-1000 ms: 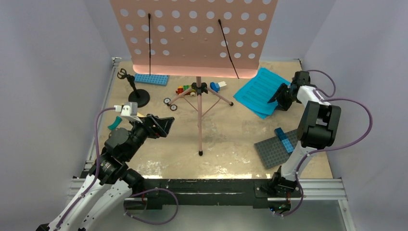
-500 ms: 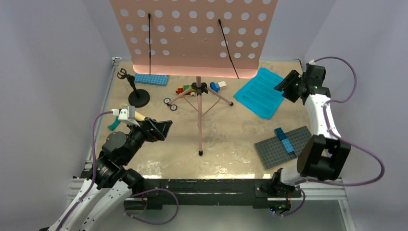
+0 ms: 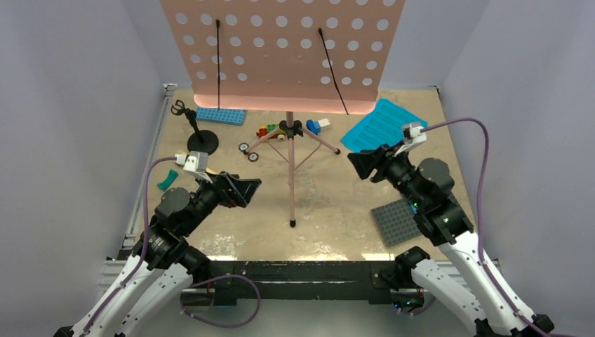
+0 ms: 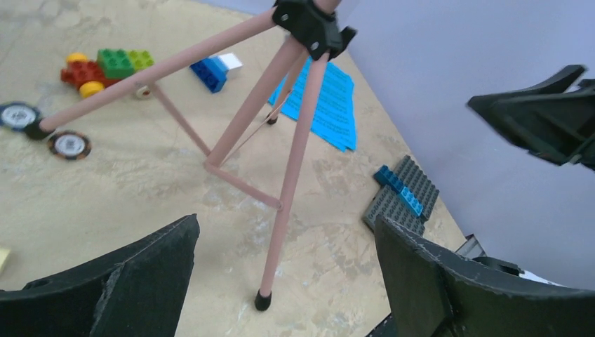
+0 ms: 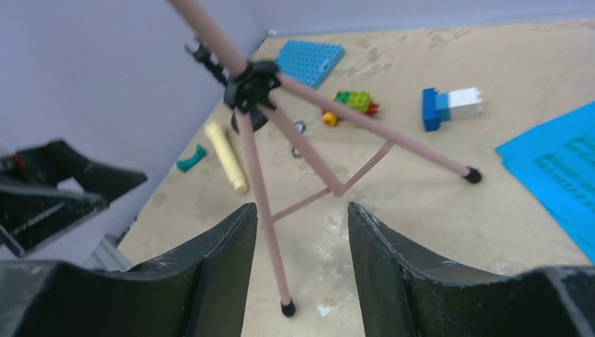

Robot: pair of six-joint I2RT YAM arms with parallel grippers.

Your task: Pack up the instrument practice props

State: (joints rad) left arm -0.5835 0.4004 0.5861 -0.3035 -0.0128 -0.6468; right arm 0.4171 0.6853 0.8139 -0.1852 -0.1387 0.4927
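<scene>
Right arm has swung round since a second ago; it was out over the cyan sheet-music pages (image 3: 382, 130) at the far right and now its gripper (image 3: 363, 163) points at the middle of the table (image 3: 337, 203); the left arm has only crept forward a bit.

Both are empty; the right gripper has its jaws about half apart with nothing in them, and the left gripper (image 3: 247, 188) is spread as wide as it goes, also holding nothing; each wrist view looks straight at the pink music stand (image 3: 291, 179) through the gap.

That stand sits upright mid-table on its three legs, hole-dotted board up top; the pages lie flat to its right, the black mic stand (image 3: 202, 140) is far left, and the cream microphone (image 5: 226, 154) lies on the table near it.

My guess on handling: the stand is light but top-heavy; thin stiff tubes with a big board overhead, so a nudge on one leg could tip it; the painted tube looks smooth and may slip. I'd grip the centre pole just under the black hub (image 4: 309, 21), one arm steadying while the other works; the braces look too thin to pull on.
</scene>
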